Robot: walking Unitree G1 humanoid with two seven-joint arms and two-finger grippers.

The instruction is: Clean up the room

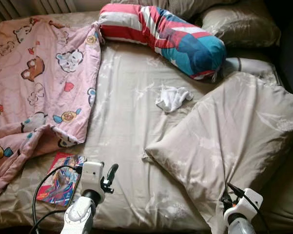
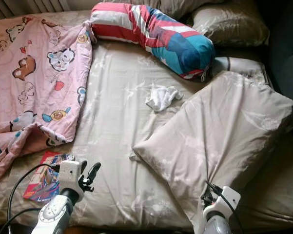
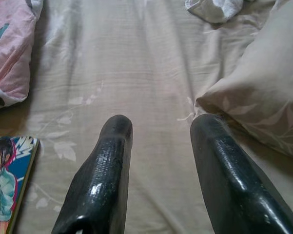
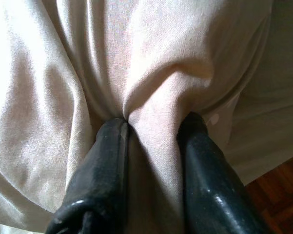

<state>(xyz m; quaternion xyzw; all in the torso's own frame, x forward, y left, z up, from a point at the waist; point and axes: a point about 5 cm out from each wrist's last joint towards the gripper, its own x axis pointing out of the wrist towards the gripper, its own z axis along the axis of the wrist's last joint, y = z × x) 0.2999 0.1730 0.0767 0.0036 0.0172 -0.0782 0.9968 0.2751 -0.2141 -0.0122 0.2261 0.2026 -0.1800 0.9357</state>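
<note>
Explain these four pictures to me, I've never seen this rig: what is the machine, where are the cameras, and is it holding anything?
A humanoid robot stands at a bed. The two wide pictures come from its head; the close-ups look along each arm's two black fingers. On the bed lie a pink blanket, a striped bolster, a white cloth, a comic book and a beige pillow. The right gripper pinches a fold of that pillow. The left gripper is open above the sheet, holding nothing.
</note>
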